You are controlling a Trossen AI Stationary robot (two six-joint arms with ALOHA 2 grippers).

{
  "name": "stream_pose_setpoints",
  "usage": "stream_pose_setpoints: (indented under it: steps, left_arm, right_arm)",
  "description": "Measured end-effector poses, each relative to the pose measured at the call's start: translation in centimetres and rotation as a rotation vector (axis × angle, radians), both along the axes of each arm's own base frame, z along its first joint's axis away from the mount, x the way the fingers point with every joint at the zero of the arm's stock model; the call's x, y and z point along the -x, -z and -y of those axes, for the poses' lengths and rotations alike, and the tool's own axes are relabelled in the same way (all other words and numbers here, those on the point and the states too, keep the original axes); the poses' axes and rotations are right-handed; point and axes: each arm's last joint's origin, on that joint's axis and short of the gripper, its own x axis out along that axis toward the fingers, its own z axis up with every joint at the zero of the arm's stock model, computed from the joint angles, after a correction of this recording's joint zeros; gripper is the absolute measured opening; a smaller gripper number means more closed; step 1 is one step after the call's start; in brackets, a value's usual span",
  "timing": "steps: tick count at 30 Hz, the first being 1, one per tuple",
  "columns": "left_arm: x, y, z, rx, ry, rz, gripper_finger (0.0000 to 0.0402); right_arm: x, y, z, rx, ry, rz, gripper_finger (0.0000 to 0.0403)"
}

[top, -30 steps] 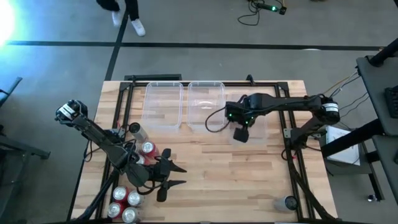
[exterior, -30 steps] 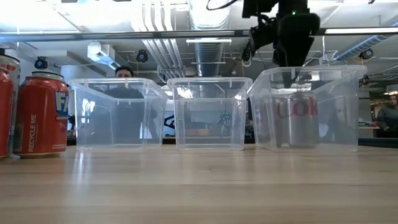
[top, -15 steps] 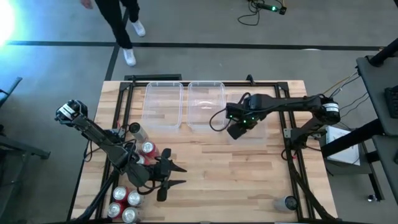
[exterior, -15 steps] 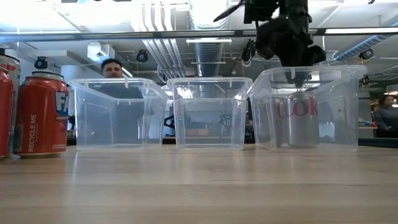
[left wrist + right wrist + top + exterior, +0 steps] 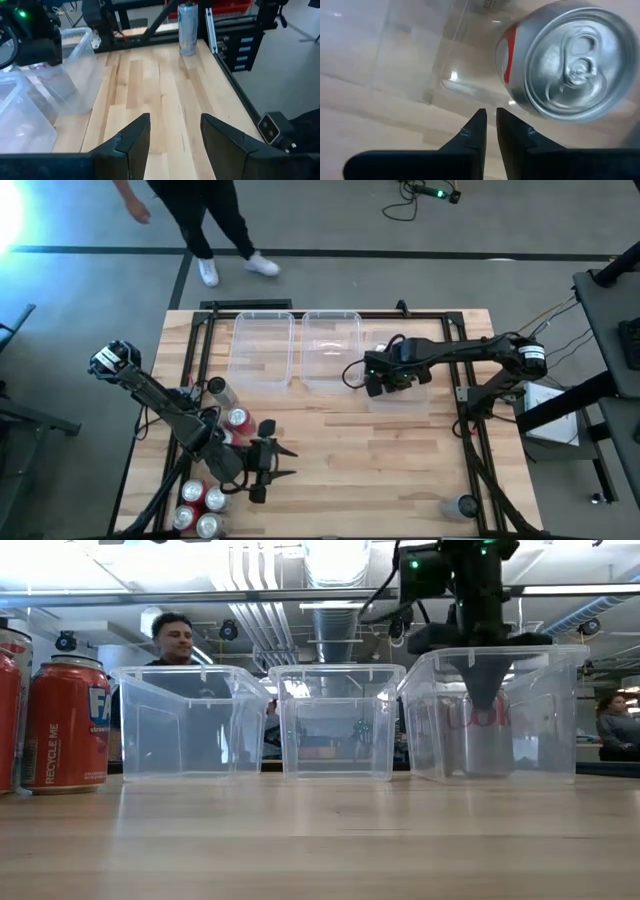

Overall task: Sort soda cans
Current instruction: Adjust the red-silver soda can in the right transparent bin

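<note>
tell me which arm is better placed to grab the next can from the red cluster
Left. Its claw is open, empty, and hangs right beside the red cans at the table's near left corner. The right claw is shut, empty, and above the silver can in the far right bin.

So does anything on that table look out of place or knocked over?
One thing: a lone silver can stands by itself at the table's near right corner, far from the cluster of cans on the left. Nothing looks tipped or spilled; the can in the right bin stands upright.
</note>
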Motion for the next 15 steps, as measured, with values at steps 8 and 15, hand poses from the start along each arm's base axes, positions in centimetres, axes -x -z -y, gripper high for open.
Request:
stream_pose_setpoints:
  steps: [8, 15]
  left_arm:
    - [0.5, 0.2, 0.5, -0.012, 0.027, -0.020, 0.0160]
    - [0.8, 0.4, 0.8, -0.027, 0.044, -0.035, 0.0160]
  right_arm:
    - [0.5, 2.0, 0.0, 0.015, 0.121, 0.005, 0.0038]
    - [0.6, 2.1, 0.3, 0.092, 0.139, -0.003, 0.0054]
